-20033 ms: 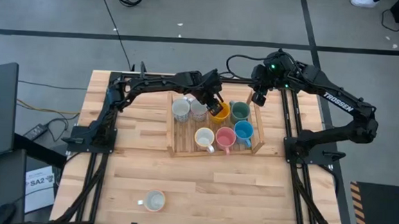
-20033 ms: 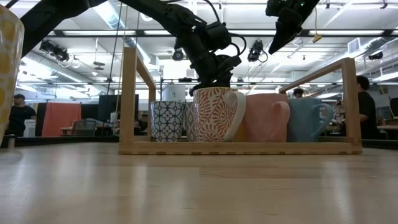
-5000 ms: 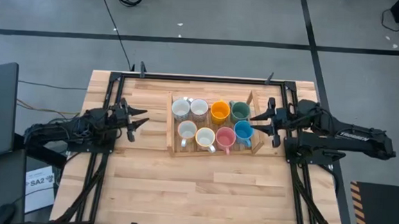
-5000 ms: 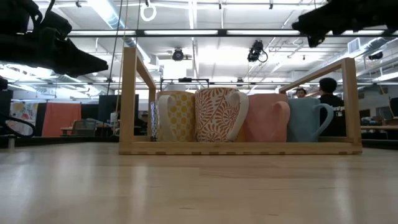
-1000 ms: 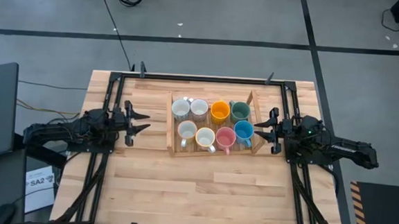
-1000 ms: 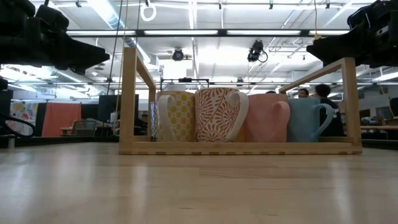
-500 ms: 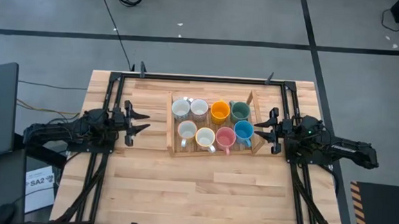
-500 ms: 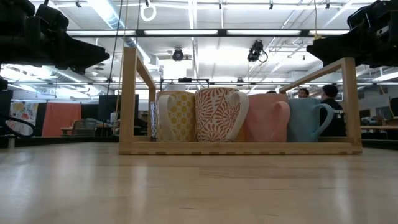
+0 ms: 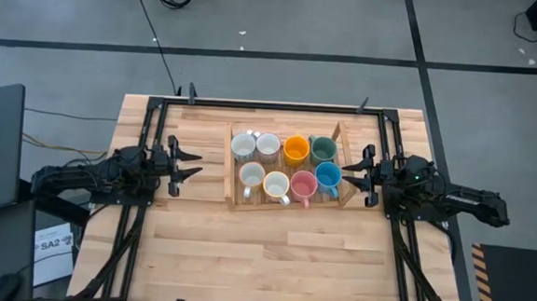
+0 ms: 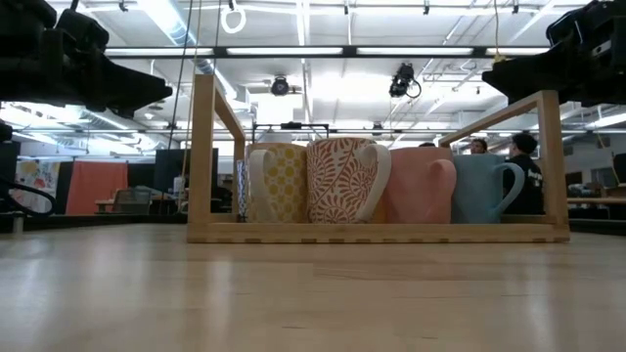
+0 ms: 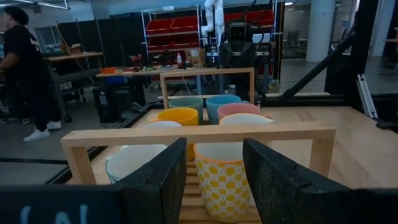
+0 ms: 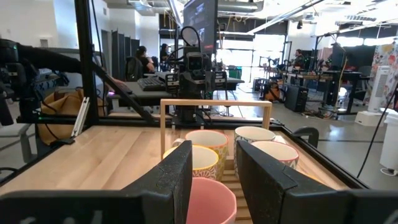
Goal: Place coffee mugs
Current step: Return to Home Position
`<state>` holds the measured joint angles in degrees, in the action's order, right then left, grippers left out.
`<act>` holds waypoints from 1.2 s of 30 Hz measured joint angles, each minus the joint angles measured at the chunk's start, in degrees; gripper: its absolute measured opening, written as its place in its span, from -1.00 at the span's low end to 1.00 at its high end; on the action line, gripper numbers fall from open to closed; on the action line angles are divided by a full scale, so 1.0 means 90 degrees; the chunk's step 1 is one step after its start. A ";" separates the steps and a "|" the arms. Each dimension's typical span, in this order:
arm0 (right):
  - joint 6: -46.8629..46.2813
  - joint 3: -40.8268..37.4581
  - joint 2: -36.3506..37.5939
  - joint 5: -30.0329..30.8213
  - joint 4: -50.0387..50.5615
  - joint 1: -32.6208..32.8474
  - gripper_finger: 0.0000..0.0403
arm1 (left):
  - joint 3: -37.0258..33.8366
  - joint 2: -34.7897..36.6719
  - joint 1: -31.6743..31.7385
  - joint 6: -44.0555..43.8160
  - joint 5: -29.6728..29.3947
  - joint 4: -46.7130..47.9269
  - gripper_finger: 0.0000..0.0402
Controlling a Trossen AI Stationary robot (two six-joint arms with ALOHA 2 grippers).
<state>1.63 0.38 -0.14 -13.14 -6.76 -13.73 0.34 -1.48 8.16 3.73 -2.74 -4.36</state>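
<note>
Homing is all that's left, I'd say: all 8 coffee mugs [image 9: 277, 183] stand in the slatted wooden tray [image 9: 284, 206], 2 rows of 4. The left gripper [image 9: 196, 163] hangs beside the tray's left end and the right gripper [image 9: 346, 174] beside its right end, each with fingers parted and nothing in them. Done well, both arms would fold back level, away from the tray's end rails, the closest things to clip. A person [image 10: 528, 181] stands in the room beyond, well apart.
</note>
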 joint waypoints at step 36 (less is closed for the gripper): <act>0.0001 0.0000 -0.0002 0.0000 0.0000 0.0000 -0.35 | 0.0002 0.0160 0.0002 0.0005 -0.0172 0.0143 -0.18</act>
<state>1.64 0.38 -0.16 -13.14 -6.77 -13.73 0.36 -0.03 8.19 3.77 -4.29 -3.08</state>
